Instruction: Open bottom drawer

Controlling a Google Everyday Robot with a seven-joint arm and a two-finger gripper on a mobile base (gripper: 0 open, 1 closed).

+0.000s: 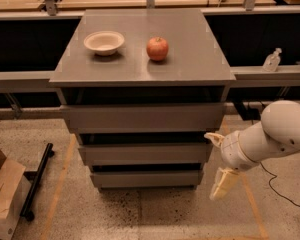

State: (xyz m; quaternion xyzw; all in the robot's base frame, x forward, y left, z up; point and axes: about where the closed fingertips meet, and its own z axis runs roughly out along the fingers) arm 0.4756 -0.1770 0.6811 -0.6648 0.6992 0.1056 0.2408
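Observation:
The bottom drawer is the lowest and narrowest of three grey handleless fronts in the cabinet, and it sits closed, flush under the middle drawer. My gripper hangs at the end of the white arm just right of the cabinet, beside the middle and bottom drawers. Its two cream fingers are spread wide, one fingertip up near the middle drawer's right edge, the other down level with the bottom drawer. It holds nothing and does not touch the drawer.
The top drawer is the widest. On the cabinet top stand a white bowl and a red apple. A cardboard box and a black bar lie on the floor at left. A bottle stands on the right ledge.

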